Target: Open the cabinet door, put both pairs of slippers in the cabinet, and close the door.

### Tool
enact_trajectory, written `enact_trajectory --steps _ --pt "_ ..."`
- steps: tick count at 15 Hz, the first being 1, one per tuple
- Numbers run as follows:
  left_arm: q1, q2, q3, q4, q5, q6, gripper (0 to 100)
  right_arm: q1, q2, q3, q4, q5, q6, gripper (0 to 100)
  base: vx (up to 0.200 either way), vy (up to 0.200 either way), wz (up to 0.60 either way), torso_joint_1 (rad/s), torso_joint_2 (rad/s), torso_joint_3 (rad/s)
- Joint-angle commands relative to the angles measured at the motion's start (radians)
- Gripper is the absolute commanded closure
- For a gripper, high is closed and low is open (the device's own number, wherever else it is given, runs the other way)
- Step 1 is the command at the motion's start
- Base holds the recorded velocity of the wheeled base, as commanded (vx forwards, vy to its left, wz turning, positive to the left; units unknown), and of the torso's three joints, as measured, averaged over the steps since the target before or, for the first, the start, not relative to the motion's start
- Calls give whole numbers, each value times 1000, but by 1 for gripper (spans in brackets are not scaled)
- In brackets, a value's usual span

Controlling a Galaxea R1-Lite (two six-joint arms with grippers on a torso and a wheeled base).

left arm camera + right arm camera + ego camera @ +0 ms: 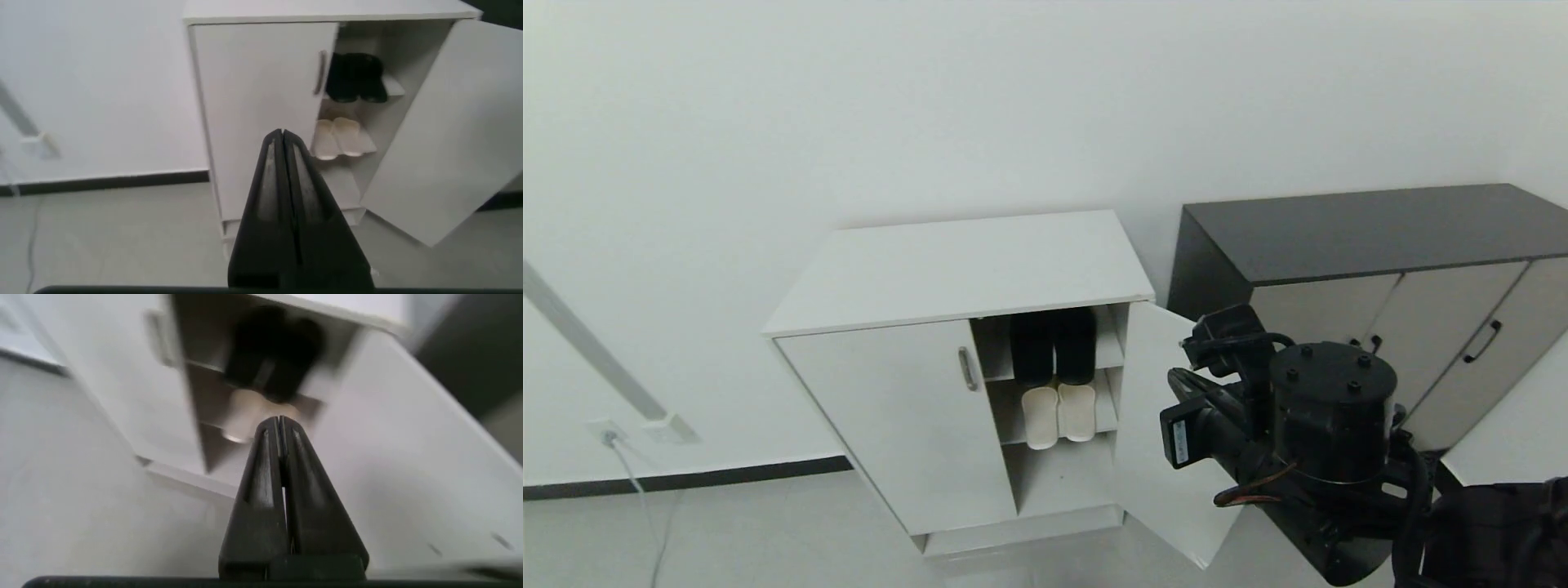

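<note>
1. Right gripper (pixel 280 420): fingers pressed flat together, nothing between them. It hangs close by the open door (pixel 1158 506) and is aimed toward the shelves
2. Left gripper (pixel 282 135): likewise pinched together and empty. It is held back from the cabinet (pixel 964 269), facing the closed left door (pixel 261 106) from well apart
3. Both pairs sit inside the cabinet, in the right-hand bay. Black slippers (pixel 1054 343) are on the top shelf; white slippers (pixel 1059 415) are on the shelf below, directly under them
4. Orientation: each pair lies side by side, the two shoes touching. The long axis runs front to back, from the shelf lip toward the cabinet's back wall. Near ends of the white pair poke a little past the lip. Toe or heel outward: cannot tell from here
5. Step in hand, as I judge it: loading is done and only the closing is left. The door stands swung wide into the room, hinged on the cabinet's right side
6. The next move likely calls for the right arm to get onto the door's outer face near its free edge. It would then sweep the door leftward about the hinge until it meets the left door beside the handle (pixel 968 369). Pressed-together fingers should serve as a pusher, so no grasp is needed
7. Watch points: the white pair's overhang might foul the door as it comes home. The dark cabinet (pixel 1372 229) just to the right leaves little room behind the door
</note>
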Motion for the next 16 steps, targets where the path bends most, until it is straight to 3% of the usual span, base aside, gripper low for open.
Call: enact_trajectory --steps 1,14,16 --pt "0 1 0 0 1 -1 100 -9 5 0 -7 0 -1 100 0 0 0 0 0 0" --pt "0 1 0 0 1 2 100 -18 34 29 -87 -3 -52 100 0 0 0 0 0 0" --pt "2 1 0 0 1 2 100 -18 34 29 -87 -3 -52 100 -200 0 0 7 5 5"
